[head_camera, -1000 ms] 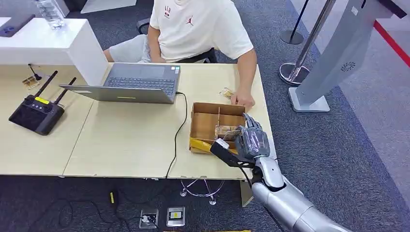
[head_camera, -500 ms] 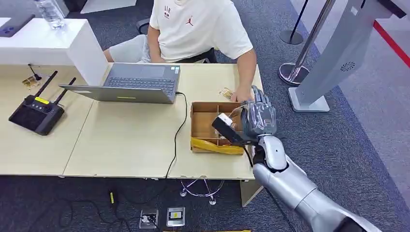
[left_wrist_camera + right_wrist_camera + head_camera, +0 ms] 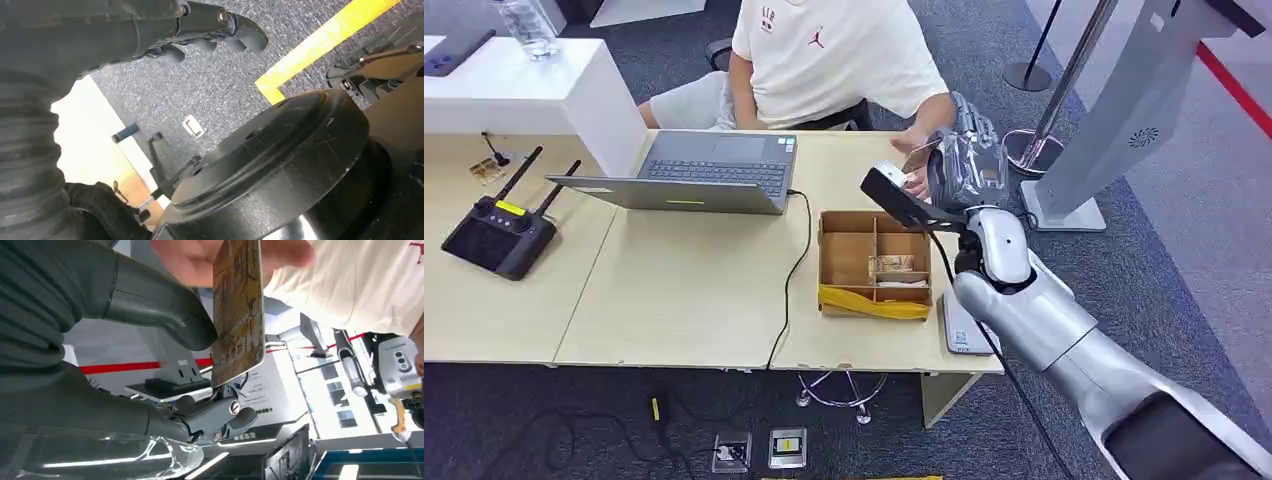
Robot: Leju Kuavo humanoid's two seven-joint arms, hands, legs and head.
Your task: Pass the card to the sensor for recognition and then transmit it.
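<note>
My right hand (image 3: 965, 163) is raised above the table's far right corner, in front of the seated person. It pinches a brown patterned card (image 3: 238, 310) between the thumb (image 3: 160, 302) and the fingers (image 3: 220, 420). In the head view the card (image 3: 921, 156) stands on edge beside the hand. The person's hand (image 3: 916, 180) hovers right at the card, and I cannot tell if it touches. A white flat sensor pad (image 3: 960, 327) lies at the table's near right edge, below my forearm. My left hand (image 3: 210, 22) hangs over the carpet with nothing in it.
A cardboard box (image 3: 844, 292) with compartments holds more cards (image 3: 890, 266) near the table's right end. A laptop (image 3: 694, 172) with a black cable sits mid-table, a black controller (image 3: 496, 232) to the left. A grey kiosk (image 3: 1114, 120) and stanchions stand right of the table.
My right hand rose from the box with the card and moved up and away toward the person. The person's hand lifted off the table to meet it.
</note>
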